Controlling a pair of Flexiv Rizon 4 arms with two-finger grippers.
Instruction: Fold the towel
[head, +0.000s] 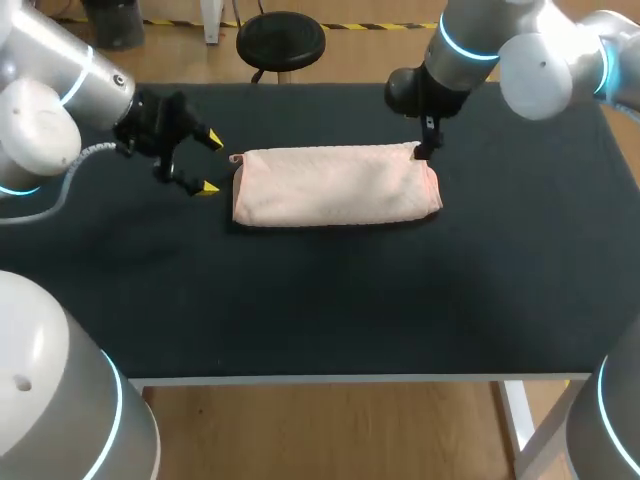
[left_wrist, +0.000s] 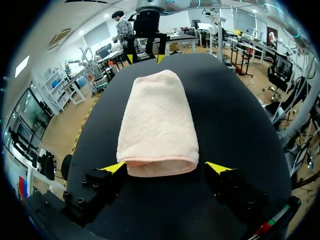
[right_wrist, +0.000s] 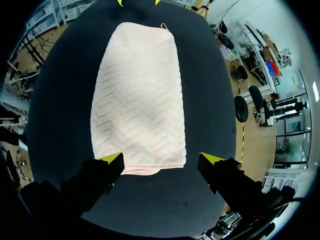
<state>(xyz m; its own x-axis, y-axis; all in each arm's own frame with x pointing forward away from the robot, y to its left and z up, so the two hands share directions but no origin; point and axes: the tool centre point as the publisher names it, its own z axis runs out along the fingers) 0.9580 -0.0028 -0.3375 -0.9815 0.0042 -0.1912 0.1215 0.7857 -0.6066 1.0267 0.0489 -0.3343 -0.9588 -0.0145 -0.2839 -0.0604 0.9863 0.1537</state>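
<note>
Flanking one folded towel (head: 335, 187), two spread claws (head: 210, 163) (right_wrist: 161, 158)

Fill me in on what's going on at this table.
Two robot arms are working on a pale pink towel that lies on the black table, already folded into a long strip. The left gripper sits at the towel's left end and the right gripper at its right end. Each has its fingers spread wide and hovers above the table. Neither is clamped on the towel right now.
</note>
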